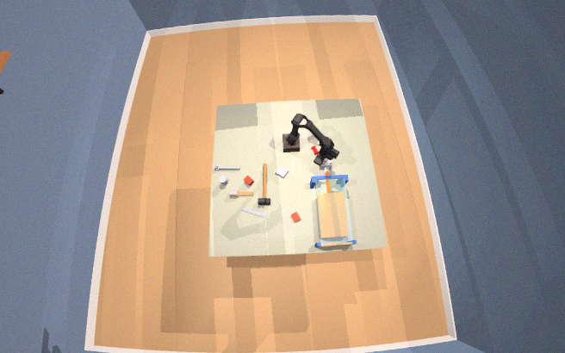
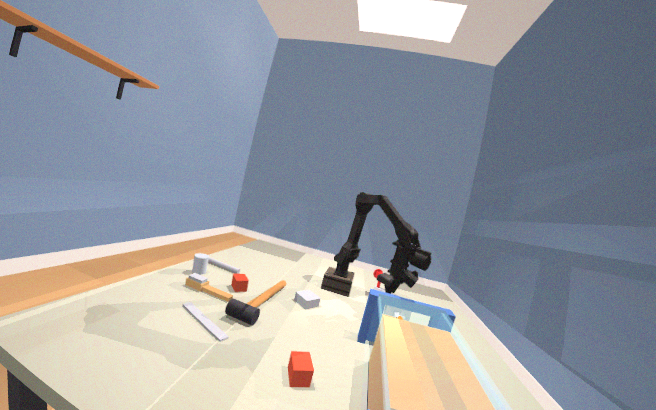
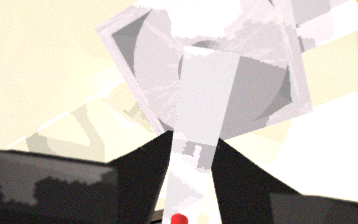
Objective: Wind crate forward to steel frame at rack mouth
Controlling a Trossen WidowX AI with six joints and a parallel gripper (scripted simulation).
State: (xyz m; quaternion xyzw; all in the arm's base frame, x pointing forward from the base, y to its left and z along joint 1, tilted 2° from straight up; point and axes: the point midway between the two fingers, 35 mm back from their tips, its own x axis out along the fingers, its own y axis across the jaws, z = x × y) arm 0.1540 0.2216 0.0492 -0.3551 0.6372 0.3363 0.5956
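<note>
My gripper [image 3: 192, 140] is shut on the pale grey arm of the winch handle [image 3: 207, 95] over the winch [image 3: 155, 60] [image 1: 329, 165]. The handle's red knob [image 3: 179, 219] [image 1: 314, 150] [image 2: 378, 273] is on the side towards the robot base. The arm's inner end lies over the middle of the winch; the key and hole are hidden. The wooden crate [image 1: 332, 215] [image 2: 425, 365] sits in the clear-panelled cubby and looks flat. An orange strap [image 1: 328, 186] runs from it towards the winch. A gap shows between the crate's front and the blue mouth frame [image 1: 329, 177] [image 2: 410, 302].
To the left lie a black-headed mallet [image 1: 264, 201] [image 2: 242, 312], a small hammer [image 1: 245, 194], a wrench-like tool [image 1: 228, 168], a grey cylinder [image 1: 223, 180], a flat bar [image 1: 254, 212], a pale block [image 1: 282, 172] and two red blocks [image 1: 248, 180] [image 2: 300, 369].
</note>
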